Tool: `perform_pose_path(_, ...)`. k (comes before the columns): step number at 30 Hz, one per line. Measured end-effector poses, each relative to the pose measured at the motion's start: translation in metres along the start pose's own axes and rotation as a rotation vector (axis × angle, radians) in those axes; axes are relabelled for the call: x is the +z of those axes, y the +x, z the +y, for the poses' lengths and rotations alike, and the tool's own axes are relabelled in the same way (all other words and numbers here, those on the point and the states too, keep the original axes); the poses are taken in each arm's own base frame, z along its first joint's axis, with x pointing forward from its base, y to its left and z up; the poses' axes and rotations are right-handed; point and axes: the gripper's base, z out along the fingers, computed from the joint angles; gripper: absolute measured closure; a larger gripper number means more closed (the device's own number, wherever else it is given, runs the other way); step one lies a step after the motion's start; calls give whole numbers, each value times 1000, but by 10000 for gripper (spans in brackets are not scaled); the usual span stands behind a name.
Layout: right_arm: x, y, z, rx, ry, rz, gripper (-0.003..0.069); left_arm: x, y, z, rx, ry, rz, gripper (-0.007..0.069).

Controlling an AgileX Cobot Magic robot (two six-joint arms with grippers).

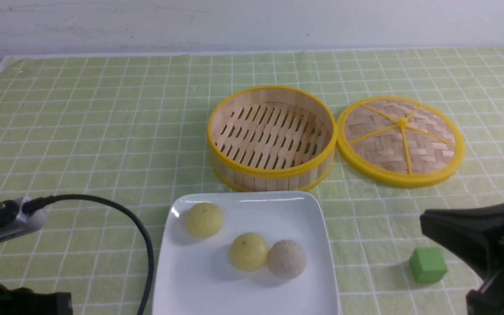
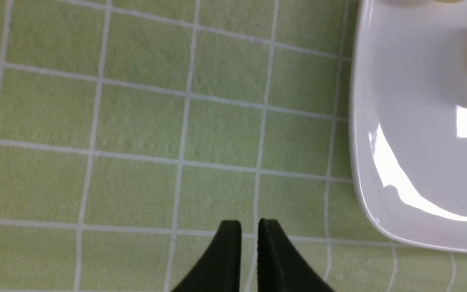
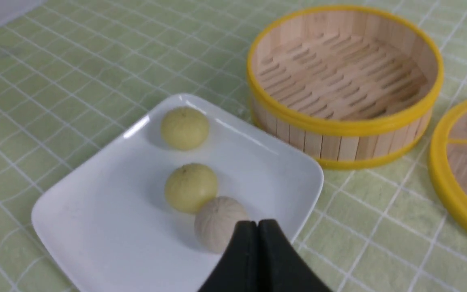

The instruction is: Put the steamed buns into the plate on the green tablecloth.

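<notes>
On the plate (image 1: 190, 284), lower centre of the front view: all three steamed buns (image 1: 248, 251), one yellow at its upper left, another yellow touching the grey one mid-plate. Beneath, the green tablecloth (image 1: 81, 131) across the desk. Right hand (image 3: 258, 224) clenched, empty, raised well away from the grey bun. Left hand (image 2: 249, 225) slightly parted, empty, over cloth beside the plate's rim.

We see a yellow-rimmed bamboo steamer basket (image 1: 272, 139) with its woven lid (image 1: 400, 141) lying flat just beside it, perhaps touching; a small green cube (image 1: 428, 264) sits apart, nearer us.
</notes>
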Motion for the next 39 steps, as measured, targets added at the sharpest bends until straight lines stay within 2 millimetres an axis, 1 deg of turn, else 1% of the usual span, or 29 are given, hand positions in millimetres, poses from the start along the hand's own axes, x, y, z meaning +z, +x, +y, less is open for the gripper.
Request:
perform_pose_path(4, 0, -2, 0, -4, -5, -27, 673, 0, 0, 1, 14, -14, -1, 526)
perform_pose_path(20, 0, -3, 0, -8, -4, -28, 663, 0, -1, 4, 45, -48, -8, 510)
perform_pose_path(22, -2, -1, 0, -9, -4, -31, 661, 0, -1, 4, 45, -48, -10, 506)
perform_pose_path(24, -11, 3, -1, -8, -3, -46, 659, 0, -1, 4, 46, -48, -11, 505)
perform_pose_path(25, -11, 4, -2, -7, 0, -46, 659, 0, -1, 4, 46, -48, -11, 504)
perform_pose_path(27, -24, 14, -9, 8, 39, -83, 657, 0, -2, 5, 49, -51, -22, 503)
perform_pose_path(28, -27, 17, -11, 11, 53, -88, 657, 0, -2, 5, 50, -52, -24, 503)
perform_pose_path(29, -38, 37, -24, 43, 150, -109, 655, 0, -4, 5, 60, -61, -37, 503)
perform_pose_path(30, -43, 45, -28, 53, 181, -118, 654, 0, -4, 6, 64, -65, -41, 503)
perform_pose_path(31, -44, 47, -30, 60, 202, -120, 654, 0, -4, 6, 64, -65, -42, 503)
perform_pose_path(34, -62, 83, -41, 109, 366, -174, 651, 0, -5, 6, 67, -67, -48, 503)
perform_pose_path(35, -65, 94, -43, 122, 407, -177, 650, 0, -5, 6, 67, -67, -48, 503)
perform_pose_path(36, -64, 98, -44, 126, 415, -170, 650, 0, -5, 6, 67, -67, -48, 503)
perform_pose_path(37, -66, 110, -46, 144, 464, -162, 650, 0, -5, 6, 67, -67, -48, 503)
perform_pose_path(38, -67, 114, -47, 148, 477, -166, 650, 0, -5, 6, 67, -67, -48, 503)
perform_pose_path(39, -66, 128, -49, 169, 520, -140, 650, 0, -5, 6, 67, -67, -48, 503)
